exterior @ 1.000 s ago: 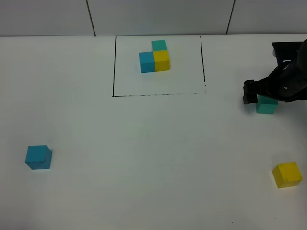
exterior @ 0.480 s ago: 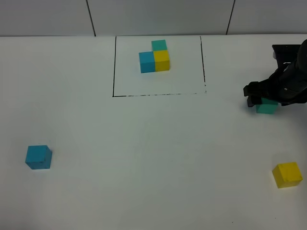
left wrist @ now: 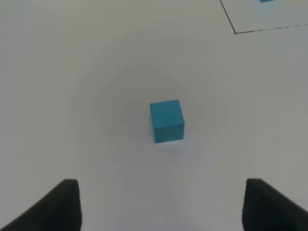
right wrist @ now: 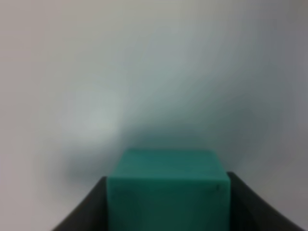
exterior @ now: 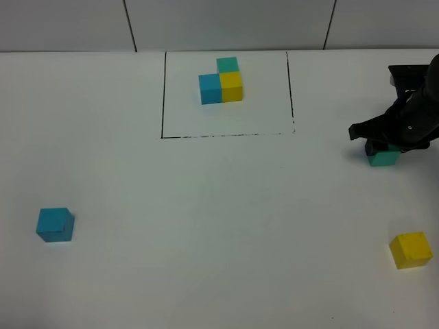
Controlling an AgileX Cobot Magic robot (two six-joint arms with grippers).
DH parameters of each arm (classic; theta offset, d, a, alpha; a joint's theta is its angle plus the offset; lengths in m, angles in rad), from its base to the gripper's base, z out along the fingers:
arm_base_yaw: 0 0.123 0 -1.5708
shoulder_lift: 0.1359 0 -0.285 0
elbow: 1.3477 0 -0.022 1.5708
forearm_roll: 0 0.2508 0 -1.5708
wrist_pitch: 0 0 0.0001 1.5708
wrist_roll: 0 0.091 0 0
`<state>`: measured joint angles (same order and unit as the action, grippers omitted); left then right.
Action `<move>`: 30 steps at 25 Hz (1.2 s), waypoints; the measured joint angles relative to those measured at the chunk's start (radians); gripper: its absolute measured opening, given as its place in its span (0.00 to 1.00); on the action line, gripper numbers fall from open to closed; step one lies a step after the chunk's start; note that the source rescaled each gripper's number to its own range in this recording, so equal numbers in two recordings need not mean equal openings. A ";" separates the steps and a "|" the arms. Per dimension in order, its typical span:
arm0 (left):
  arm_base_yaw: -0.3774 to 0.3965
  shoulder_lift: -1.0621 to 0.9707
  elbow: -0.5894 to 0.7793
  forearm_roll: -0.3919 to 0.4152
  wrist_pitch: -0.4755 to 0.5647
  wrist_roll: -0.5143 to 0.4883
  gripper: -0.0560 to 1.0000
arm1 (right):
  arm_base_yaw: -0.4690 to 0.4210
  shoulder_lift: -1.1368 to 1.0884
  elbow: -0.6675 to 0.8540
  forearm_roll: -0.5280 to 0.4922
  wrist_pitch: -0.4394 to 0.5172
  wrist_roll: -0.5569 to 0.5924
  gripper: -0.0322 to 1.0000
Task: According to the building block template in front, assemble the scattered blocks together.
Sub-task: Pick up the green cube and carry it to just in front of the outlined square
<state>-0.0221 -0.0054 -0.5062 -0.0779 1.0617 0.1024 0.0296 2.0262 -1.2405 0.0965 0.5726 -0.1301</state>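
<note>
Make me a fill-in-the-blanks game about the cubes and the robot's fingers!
1. The right fingers are ___ on the green cube.
2. The left fingers are ___ and hold nothing.
3. The template joins ___ cubes.
4. The blue cube lies on the table's ___ side.

Missing words: shut, open, three, left.

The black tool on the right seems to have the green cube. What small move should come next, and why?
Probably a short lift straight up. The right tool is shut on the teal-green cube, a finger against each side, and the cube sits on the table apart from the blue cube and yellow cube it must join.
</note>
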 joint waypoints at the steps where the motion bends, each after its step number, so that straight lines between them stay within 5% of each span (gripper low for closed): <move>1: 0.000 0.000 0.000 0.000 0.000 0.000 0.76 | 0.005 -0.005 -0.011 -0.009 0.032 -0.023 0.06; 6: 0.000 0.000 0.000 0.000 0.000 0.000 0.76 | 0.123 -0.065 -0.096 -0.059 0.260 -0.295 0.06; 10: 0.000 0.000 0.000 0.000 0.000 0.000 0.76 | 0.316 -0.084 -0.125 -0.078 0.406 -0.582 0.06; 16: 0.000 0.000 0.000 0.000 0.000 0.000 0.76 | 0.489 -0.082 -0.125 -0.087 0.317 -0.767 0.06; 30: 0.000 0.000 0.000 0.000 0.000 0.000 0.76 | 0.513 0.092 -0.357 -0.075 0.381 -0.976 0.06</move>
<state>-0.0221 -0.0054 -0.5062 -0.0779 1.0617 0.1024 0.5430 2.1179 -1.5976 0.0219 0.9533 -1.1057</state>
